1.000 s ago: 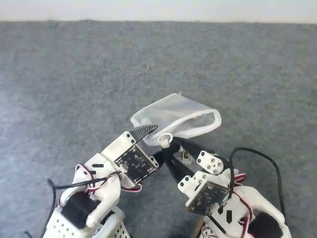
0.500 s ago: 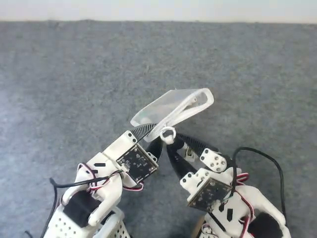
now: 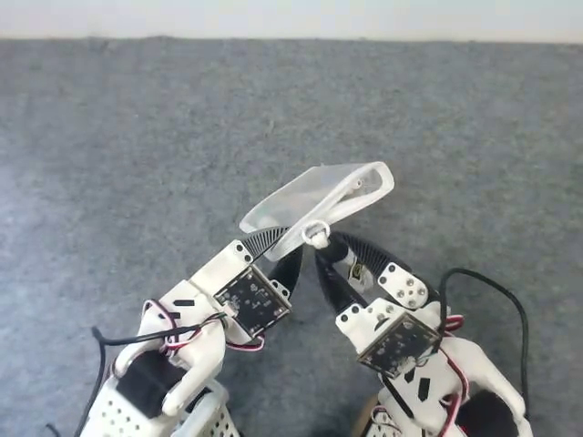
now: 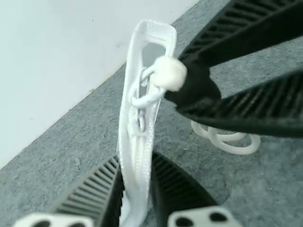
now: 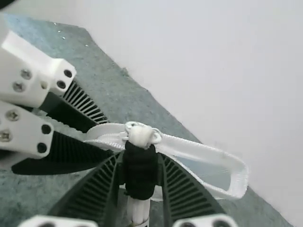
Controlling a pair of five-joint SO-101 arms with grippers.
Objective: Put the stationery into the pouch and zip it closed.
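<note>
While the left pincer (image 4: 136,172) clamps the pouch (image 3: 323,193), the right pincer (image 5: 139,163) pinches its zipper pull (image 5: 140,134), contents indiscernible.

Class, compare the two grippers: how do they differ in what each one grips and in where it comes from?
The left gripper clamps the zipper edge of the pouch, while the right gripper pinches the zipper pull. In the high view, the left gripper comes in from the lower left and the right gripper from the lower right. Both are shut and meet at the same pouch.
</note>
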